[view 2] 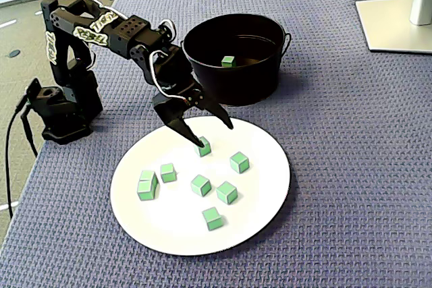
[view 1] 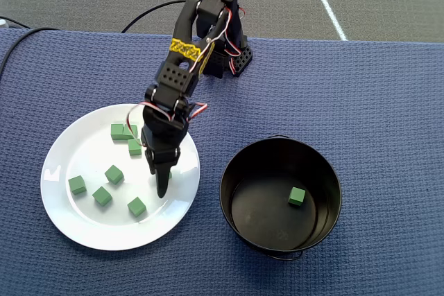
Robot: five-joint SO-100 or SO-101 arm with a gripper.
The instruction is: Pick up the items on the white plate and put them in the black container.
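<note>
The white plate [view 1: 73,150] [view 2: 260,197] lies on the blue cloth with several small green cubes [view 1: 114,174] [view 2: 200,185] scattered on it. To its right in the overhead view stands the black container [view 1: 334,171] [view 2: 236,84], and one green cube [view 1: 297,196] [view 2: 228,61] rests on its floor. My gripper [view 1: 163,186] [view 2: 214,134] hangs open just over the plate's edge nearest the container. In the fixed view one fingertip [view 2: 198,141] sits right at a cube [view 2: 204,147], and nothing is held. From overhead the gripper covers that cube.
The arm's base [view 2: 61,112] [view 1: 232,60] stands at the table's edge, with a black cable [view 1: 149,10] running off it. A pale monitor foot [view 2: 395,25] occupies the far right corner in the fixed view. Grey floor lies beyond the cloth.
</note>
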